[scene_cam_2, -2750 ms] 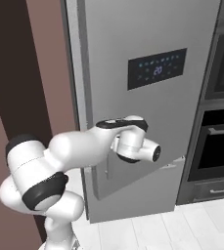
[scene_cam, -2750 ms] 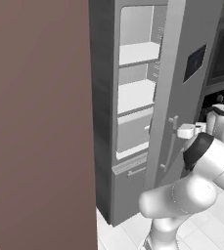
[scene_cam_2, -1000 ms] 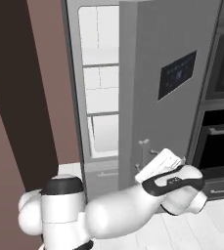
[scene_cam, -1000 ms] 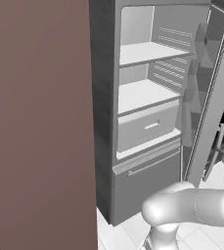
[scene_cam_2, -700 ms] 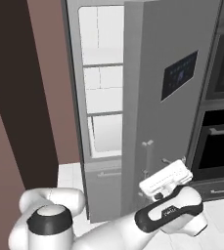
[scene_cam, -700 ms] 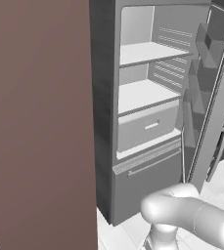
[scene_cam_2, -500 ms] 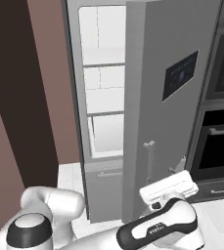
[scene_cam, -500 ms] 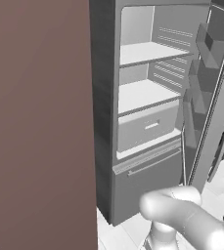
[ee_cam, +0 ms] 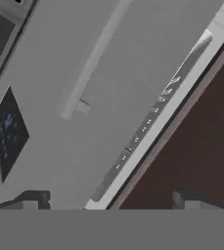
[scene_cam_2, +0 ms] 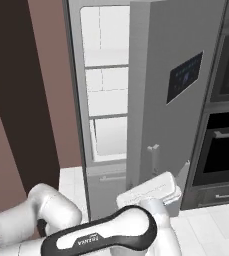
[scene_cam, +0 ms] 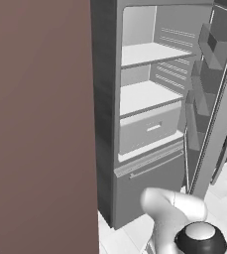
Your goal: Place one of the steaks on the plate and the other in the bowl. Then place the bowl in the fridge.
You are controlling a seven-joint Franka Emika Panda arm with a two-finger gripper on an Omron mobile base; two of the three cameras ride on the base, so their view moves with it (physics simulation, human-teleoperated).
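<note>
The grey fridge (scene_cam: 149, 124) stands with its door (scene_cam: 211, 99) swung wide to the right, baring white shelves and a drawer (scene_cam: 147, 130). In the right base view the door (scene_cam_2: 171, 100) shows its dark display panel (scene_cam_2: 186, 77) and handle (scene_cam_2: 153, 150). My gripper (ee_cam: 108, 201) is open, its dark fingertips (ee_cam: 35, 197) far apart with nothing between them. It hangs low in front of the door's outer face, apart from the handle (ee_cam: 91, 61) and the panel (ee_cam: 8, 129). The steaks, plate and bowl are out of view.
A brown wall panel (scene_cam: 40, 124) runs along the fridge's left side. A dark wall oven (scene_cam_2: 223, 150) stands just right of the open door. My white arm (scene_cam_2: 101, 232) lies folded low over the pale tiled floor (scene_cam_2: 211, 225) before the fridge.
The fridge door, earlier partly open with my gripper at its handle, now stands wide open. My arm has let go, drawn back and sunk low.
</note>
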